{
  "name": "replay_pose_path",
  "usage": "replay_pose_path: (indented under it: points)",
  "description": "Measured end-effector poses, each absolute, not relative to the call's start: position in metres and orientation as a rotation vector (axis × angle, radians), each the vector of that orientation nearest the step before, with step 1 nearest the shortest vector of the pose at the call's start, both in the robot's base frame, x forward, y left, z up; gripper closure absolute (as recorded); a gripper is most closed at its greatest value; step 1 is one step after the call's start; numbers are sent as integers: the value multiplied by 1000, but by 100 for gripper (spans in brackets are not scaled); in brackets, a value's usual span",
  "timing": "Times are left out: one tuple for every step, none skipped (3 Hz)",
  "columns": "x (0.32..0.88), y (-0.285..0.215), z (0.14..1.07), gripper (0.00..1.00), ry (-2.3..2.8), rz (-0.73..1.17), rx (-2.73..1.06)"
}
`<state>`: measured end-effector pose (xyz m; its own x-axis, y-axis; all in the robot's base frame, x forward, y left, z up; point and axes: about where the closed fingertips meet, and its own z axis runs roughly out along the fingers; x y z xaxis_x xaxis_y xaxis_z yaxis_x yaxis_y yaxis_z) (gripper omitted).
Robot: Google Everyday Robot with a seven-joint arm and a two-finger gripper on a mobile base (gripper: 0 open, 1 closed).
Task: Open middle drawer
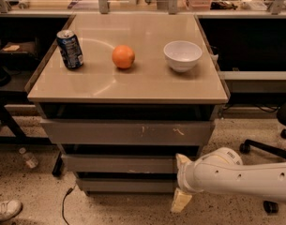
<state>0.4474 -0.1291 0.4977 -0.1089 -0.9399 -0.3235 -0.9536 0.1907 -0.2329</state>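
Observation:
The middle drawer (115,163) is the plain grey-brown front between the taller scratched front (128,132) above and the narrower front (121,185) below; it sits pushed in. My gripper (180,182) is at the lower right of the cabinet, at the right end of the middle and bottom fronts. Its cream fingers (182,161) are spread apart, one up and one down, and hold nothing. The white arm (241,175) reaches in from the right.
On the cabinet top (133,86) stand a soda can (70,49), an orange (123,56) and a white bowl (182,55). A chair base (267,149) is on the floor at right. A bottle (28,158), a shoe (4,210) and a cable (65,203) lie at left.

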Motion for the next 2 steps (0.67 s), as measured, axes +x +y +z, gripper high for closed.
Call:
replay_pose_path:
  points:
    - [461, -124, 479, 0, 2065, 49, -1771]
    - [475, -121, 462, 0, 2060, 50, -1769]
